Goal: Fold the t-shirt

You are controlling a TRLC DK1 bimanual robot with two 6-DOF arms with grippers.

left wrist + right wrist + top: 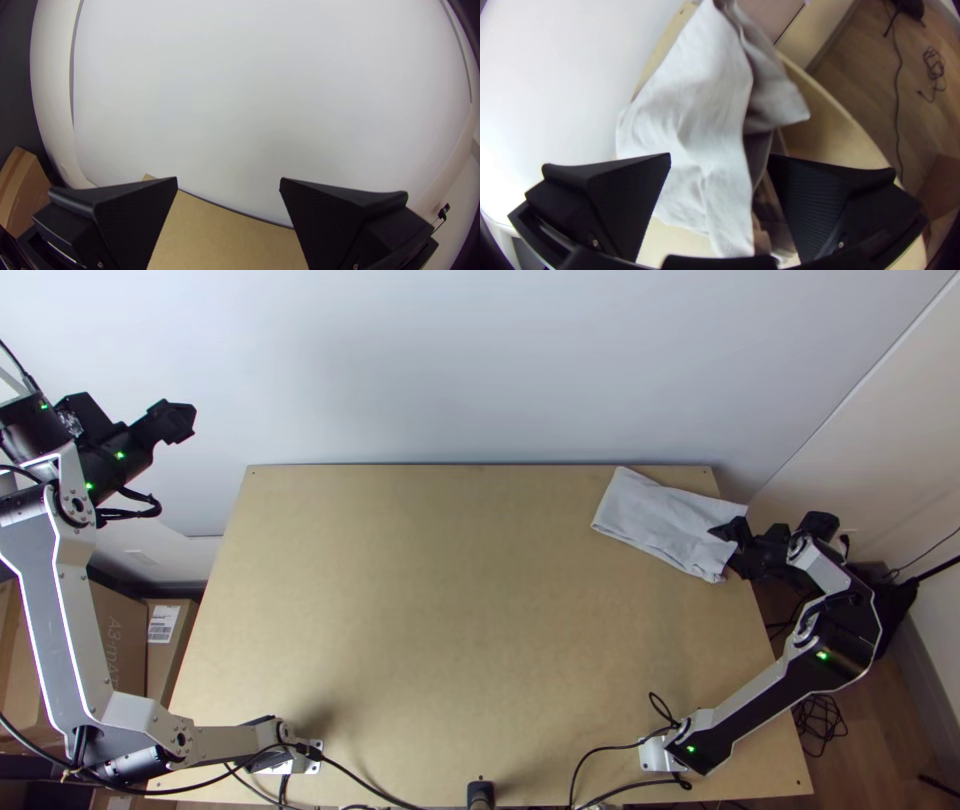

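The light grey t-shirt (665, 520) lies as a folded, slightly wrinkled bundle at the table's far right corner, one end by the right edge. My right gripper (728, 538) is at that end. In the right wrist view, the cloth (695, 110) spreads between and beyond the fingers of my right gripper (719, 165), which stand wide apart. My left gripper (182, 422) is off the table's far left, well away from the cloth. In the left wrist view, my left gripper (228, 185) is open with nothing between its fingers.
Bare wooden table (430, 610) stretches left of the cloth. A white wall (480, 370) rises behind the far edge. Cardboard boxes (125, 640) stand beyond the left edge. Black cables (620, 748) lie by the right arm's base.
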